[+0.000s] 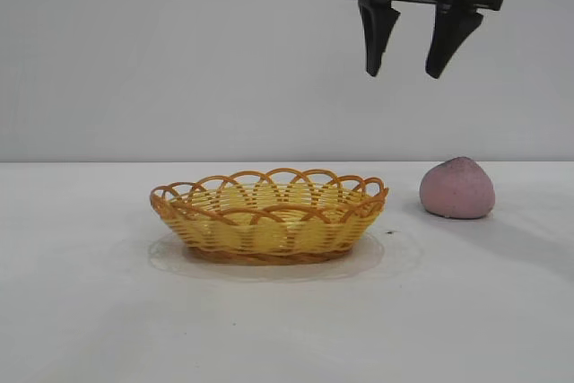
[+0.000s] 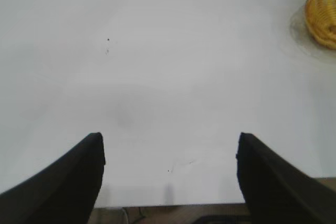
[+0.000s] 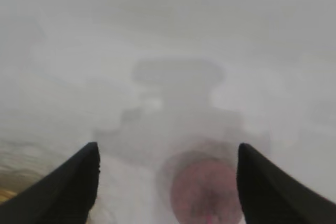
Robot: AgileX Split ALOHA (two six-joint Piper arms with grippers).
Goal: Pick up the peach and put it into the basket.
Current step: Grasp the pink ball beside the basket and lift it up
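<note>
The dull pink peach (image 1: 457,188) rests on the white table to the right of the yellow wicker basket (image 1: 269,235), apart from it. High above the table hangs my right gripper (image 1: 403,74), open and empty, nearly over the peach, slightly left of its middle. In the right wrist view the peach (image 3: 205,195) shows blurred far below, between the open fingers of the right gripper (image 3: 168,146), nearer one finger. My left gripper (image 2: 170,136) is open over bare table, holding nothing. The basket (image 2: 323,14) sits far off at one corner of its view.
The white table (image 1: 287,329) stretches wide around the basket, with a plain grey wall behind. In the left wrist view the table's edge (image 2: 173,203) lies just under the left fingers, with brown floor beyond.
</note>
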